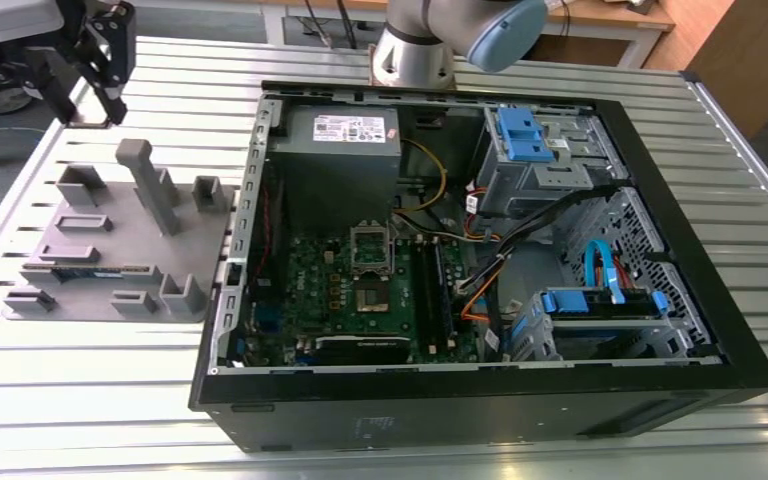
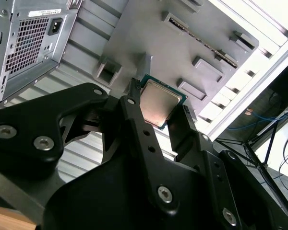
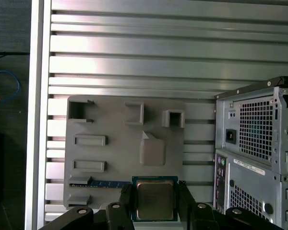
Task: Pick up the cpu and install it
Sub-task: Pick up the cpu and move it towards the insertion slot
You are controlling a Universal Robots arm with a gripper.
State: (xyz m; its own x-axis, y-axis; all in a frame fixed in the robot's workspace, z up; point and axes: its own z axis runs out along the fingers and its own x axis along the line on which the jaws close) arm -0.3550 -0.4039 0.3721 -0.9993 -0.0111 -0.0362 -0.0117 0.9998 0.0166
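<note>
The cpu (image 3: 154,199), a small square chip with a silvery metal top and a thin rim, sits between my gripper's (image 3: 154,207) two black fingers (image 3: 126,195), which are shut on its opposite edges. In the second wrist view the same cpu (image 2: 158,102) is clamped in the gripper (image 2: 159,106), lifted above the grey holder tray (image 2: 149,43). In the exterior view the gripper (image 1: 91,105) hangs at the far left, above the tray's (image 1: 104,250) far end and outside the open computer case (image 1: 491,250). The green motherboard (image 1: 357,300) lies inside the case.
A narrow memory stick (image 3: 108,184) lies in a slot of the tray. The tray has several raised posts (image 1: 151,185). Inside the case are a grey power supply (image 1: 337,135), blue drive brackets (image 1: 524,135) and loose cables (image 1: 491,270). The slatted metal table (image 1: 91,400) ends at the exterior view's left.
</note>
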